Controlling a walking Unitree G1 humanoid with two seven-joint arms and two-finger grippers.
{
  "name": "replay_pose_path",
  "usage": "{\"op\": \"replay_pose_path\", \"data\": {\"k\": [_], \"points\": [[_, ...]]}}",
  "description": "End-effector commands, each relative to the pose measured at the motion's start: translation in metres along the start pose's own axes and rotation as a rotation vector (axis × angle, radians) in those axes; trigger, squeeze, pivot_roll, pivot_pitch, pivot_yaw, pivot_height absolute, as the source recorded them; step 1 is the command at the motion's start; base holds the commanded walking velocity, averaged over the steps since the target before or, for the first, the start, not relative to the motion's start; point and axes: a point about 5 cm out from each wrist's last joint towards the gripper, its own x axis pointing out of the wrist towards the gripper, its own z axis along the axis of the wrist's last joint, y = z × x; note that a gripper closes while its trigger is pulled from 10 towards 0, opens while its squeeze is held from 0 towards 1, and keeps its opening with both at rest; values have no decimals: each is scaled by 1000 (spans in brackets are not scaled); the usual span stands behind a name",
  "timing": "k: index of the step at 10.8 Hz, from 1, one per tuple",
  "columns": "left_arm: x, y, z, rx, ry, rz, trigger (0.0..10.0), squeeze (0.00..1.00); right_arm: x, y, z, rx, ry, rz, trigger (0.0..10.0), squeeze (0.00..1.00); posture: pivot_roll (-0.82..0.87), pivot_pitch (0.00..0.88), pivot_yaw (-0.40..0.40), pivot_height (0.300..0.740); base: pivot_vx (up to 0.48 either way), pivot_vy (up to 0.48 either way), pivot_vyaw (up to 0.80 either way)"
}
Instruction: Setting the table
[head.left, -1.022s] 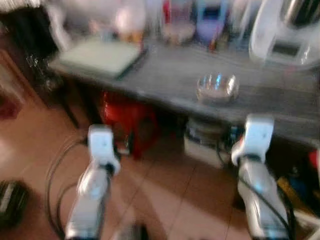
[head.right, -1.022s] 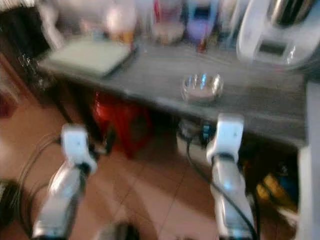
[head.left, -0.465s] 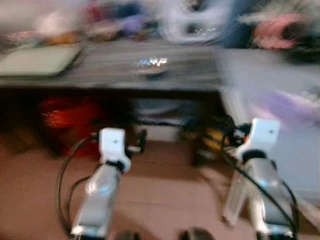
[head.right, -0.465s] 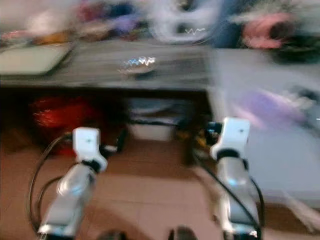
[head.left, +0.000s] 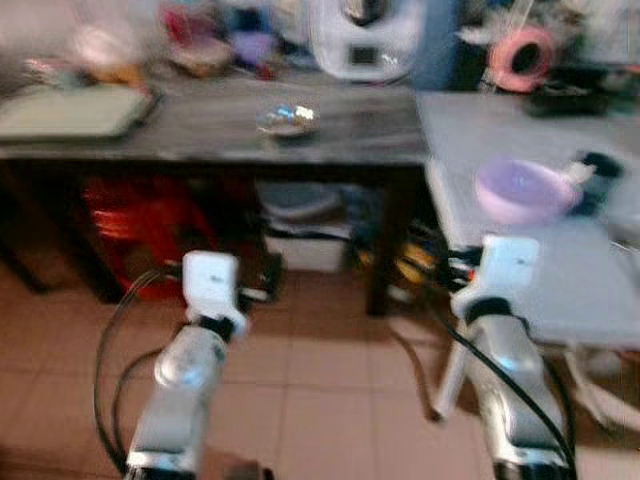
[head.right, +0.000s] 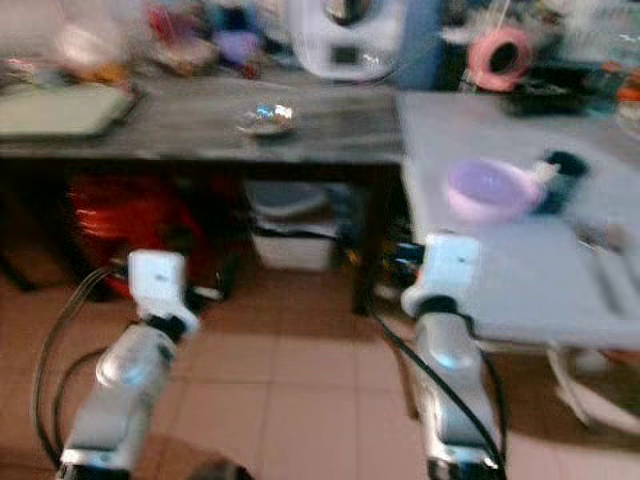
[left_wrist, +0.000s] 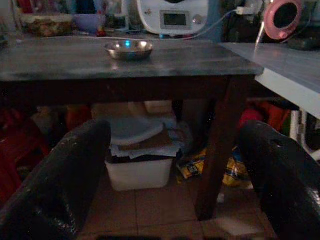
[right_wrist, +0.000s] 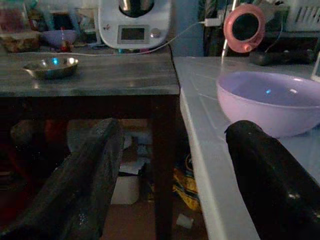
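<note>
A small steel bowl (head.left: 287, 120) stands on the long dark wooden table (head.left: 200, 140). To its right, a pale purple bowl (head.left: 524, 190) rests on a white table (head.left: 570, 280) beside a dark cup (head.left: 596, 172). Both arms are held low before me over the tiled floor, short of both tables. My left gripper (left_wrist: 175, 190) is open with nothing between its fingers and faces the dark table's underside and the steel bowl (left_wrist: 129, 50). My right gripper (right_wrist: 172, 185) is open and empty too, facing the white table's corner and the purple bowl (right_wrist: 270, 100).
A white kitchen appliance (head.left: 365, 35), jars and a green tray (head.left: 70, 110) crowd the back of the dark table. A red stool (head.left: 135, 225) and a white box (head.left: 300, 250) sit under it. A pink round object (head.left: 527, 55) stands behind the white table.
The camera has swung to the right, bringing the white table and the purple bowl into view. Both arms have risen a little in front of me.
</note>
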Motion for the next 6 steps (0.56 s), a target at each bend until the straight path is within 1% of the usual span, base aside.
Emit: {"op": "replay_pose_path", "data": {"k": [1,3,5,6], "points": [[3,-6,2,-7,-3,-21,10000,0,1,-7,2,-12,-6,-22,10000,0,-53,0,45,740,0,-480,0],[3,-6,2,-8,-4,-28,10000,0,3,-6,3,-15,-16,-17,10000,0,-54,0,49,740,0,-480,0],[3,-6,4,22,-9,-42,10000,0,5,-6,6,-20,-26,-15,10000,0,-56,0,51,740,0,-441,0],[3,-7,3,21,-8,-46,10000,0,6,-6,7,-20,-30,-15,10000,0,-56,0,53,740,341,-334,0]]}}
